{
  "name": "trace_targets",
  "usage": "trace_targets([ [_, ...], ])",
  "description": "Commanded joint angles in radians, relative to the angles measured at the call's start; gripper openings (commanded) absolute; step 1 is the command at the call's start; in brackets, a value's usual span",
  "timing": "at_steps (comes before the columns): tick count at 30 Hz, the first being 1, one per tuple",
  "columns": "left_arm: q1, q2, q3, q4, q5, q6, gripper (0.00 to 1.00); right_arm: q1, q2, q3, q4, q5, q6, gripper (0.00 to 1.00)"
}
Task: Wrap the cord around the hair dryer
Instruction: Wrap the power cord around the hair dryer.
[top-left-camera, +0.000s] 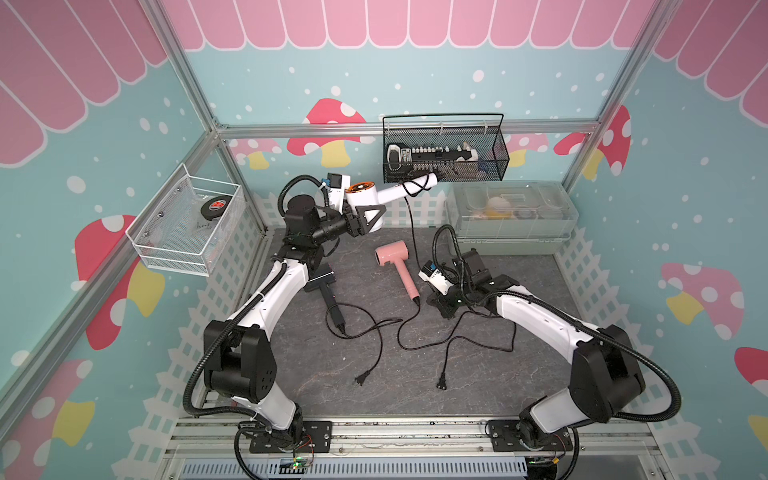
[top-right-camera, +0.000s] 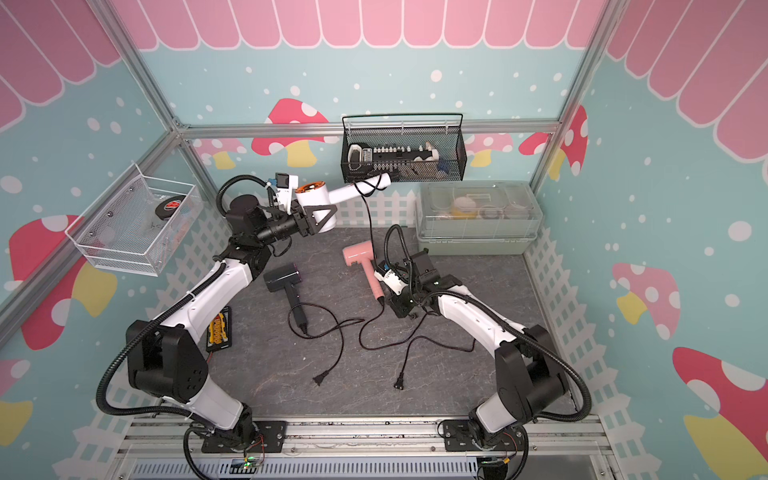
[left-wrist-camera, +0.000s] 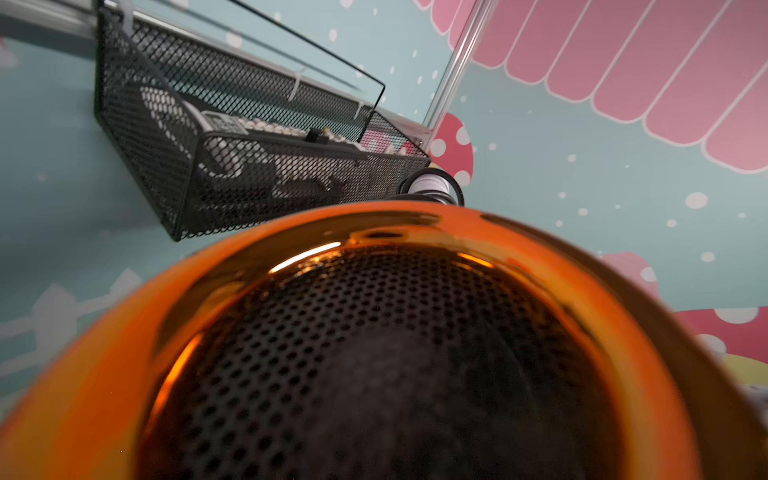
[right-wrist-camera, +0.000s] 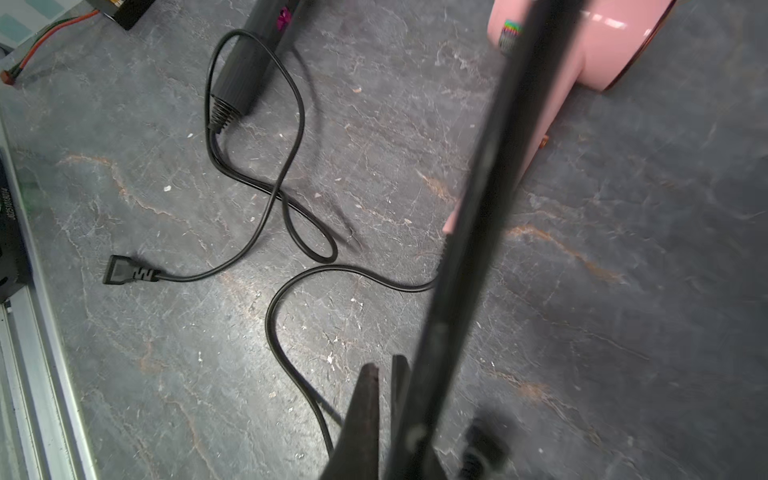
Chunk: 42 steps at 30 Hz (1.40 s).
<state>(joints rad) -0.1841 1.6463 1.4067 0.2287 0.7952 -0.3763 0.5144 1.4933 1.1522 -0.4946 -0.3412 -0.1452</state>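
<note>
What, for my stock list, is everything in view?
white hair dryer: one, white, raised near back wall
its cord: one, black, hanging from handle
pink hair dryer: one, pink, table centre
dark hair dryer: one, grey, table left
plugs: two, black, table front
black basket: one, black, back wall
white basket: one, white, left wall
clear box: one, clear, back right
left end effector: one, black, holding white hair dryer
right end effector: one, black, shut on cord
</note>
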Motion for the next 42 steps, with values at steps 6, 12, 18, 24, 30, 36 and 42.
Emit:
trace_targets([
  [6, -0.12, 0.021, 0.001, -0.259, -0.105, 0.262, 0.0, 0.039, -0.091, 0.324, -0.384, 0.175, -0.154, 0.0],
  [12, -0.246, 0.057, 0.003, -0.388, -0.096, 0.35, 0.0, 0.038, -0.061, 0.556, -0.479, 0.315, -0.262, 0.0],
  [18, -0.343, 0.084, -0.003, -0.478, -0.089, 0.413, 0.0, 0.014, 0.037, 0.787, -0.526, 0.41, -0.352, 0.0],
  [24, -0.393, 0.081, -0.043, -0.493, -0.061, 0.424, 0.0, -0.026, 0.168, 1.02, -0.58, 0.424, -0.421, 0.0],
  [30, -0.459, 0.09, -0.068, -0.491, -0.025, 0.444, 0.0, -0.084, 0.266, 1.148, -0.591, 0.36, -0.468, 0.0],
  [36, -0.497, 0.097, -0.088, -0.491, -0.045, 0.463, 0.0, -0.117, 0.313, 1.198, -0.636, 0.232, -0.507, 0.0],
  [42, -0.492, 0.049, -0.096, -0.493, -0.02, 0.479, 0.0, -0.136, 0.277, 1.028, -0.601, 0.247, -0.569, 0.0],
])
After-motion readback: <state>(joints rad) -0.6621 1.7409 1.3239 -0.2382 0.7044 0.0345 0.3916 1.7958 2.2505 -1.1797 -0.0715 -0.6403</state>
